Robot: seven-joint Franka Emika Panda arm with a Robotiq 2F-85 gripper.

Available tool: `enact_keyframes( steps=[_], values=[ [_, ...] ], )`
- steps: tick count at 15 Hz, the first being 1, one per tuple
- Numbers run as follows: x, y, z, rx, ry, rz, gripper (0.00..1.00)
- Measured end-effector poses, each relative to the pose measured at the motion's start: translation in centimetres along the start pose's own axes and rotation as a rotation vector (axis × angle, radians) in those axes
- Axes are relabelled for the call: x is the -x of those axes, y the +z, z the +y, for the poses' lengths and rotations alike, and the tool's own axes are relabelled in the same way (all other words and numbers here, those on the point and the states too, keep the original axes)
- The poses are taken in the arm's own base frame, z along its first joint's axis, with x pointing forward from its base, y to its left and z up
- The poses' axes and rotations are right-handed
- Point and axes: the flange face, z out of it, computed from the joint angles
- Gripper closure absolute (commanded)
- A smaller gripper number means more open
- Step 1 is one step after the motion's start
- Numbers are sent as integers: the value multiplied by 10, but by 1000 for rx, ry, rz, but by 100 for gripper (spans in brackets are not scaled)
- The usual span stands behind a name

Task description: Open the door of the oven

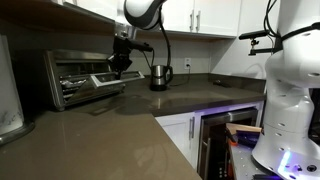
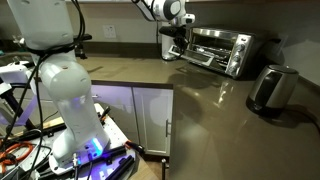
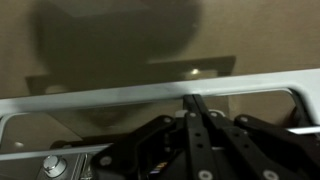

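The silver oven [image 1: 70, 75] [image 2: 228, 45] stands on the counter against the wall. Its glass door [image 1: 100, 80] [image 2: 195, 58] is tilted outward from the top, partly lowered. In both exterior views my gripper [image 1: 120, 64] [image 2: 176, 50] hangs at the door's top edge. In the wrist view the gripper [image 3: 195, 98] is shut, its two black fingers [image 3: 205, 125] pressed together. Their tips touch the silver bar handle [image 3: 120, 98], which crosses the frame. Nothing is clamped between the fingers. An oven knob [image 3: 55, 166] shows at the lower left.
A steel kettle [image 1: 159, 76] [image 2: 272, 88] stands on the brown counter [image 1: 110, 135] [image 2: 215, 120] beside the oven. White cabinets hang above. A white robot base [image 1: 290, 95] [image 2: 74, 149] stands off the counter, near an under-counter appliance [image 1: 225, 140].
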Motion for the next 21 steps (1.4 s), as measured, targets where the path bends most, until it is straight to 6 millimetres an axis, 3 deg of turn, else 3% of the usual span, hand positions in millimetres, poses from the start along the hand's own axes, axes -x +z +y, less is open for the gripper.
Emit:
enact_keyframes(
  steps=[6,11,16,21],
  values=[
    [5,-8,3,15,3,-45,96],
    [11,-28,4,24,4,-71,96],
    [4,-52,4,22,-11,14,96],
    [-6,-49,3,3,-16,97,96]
  ],
)
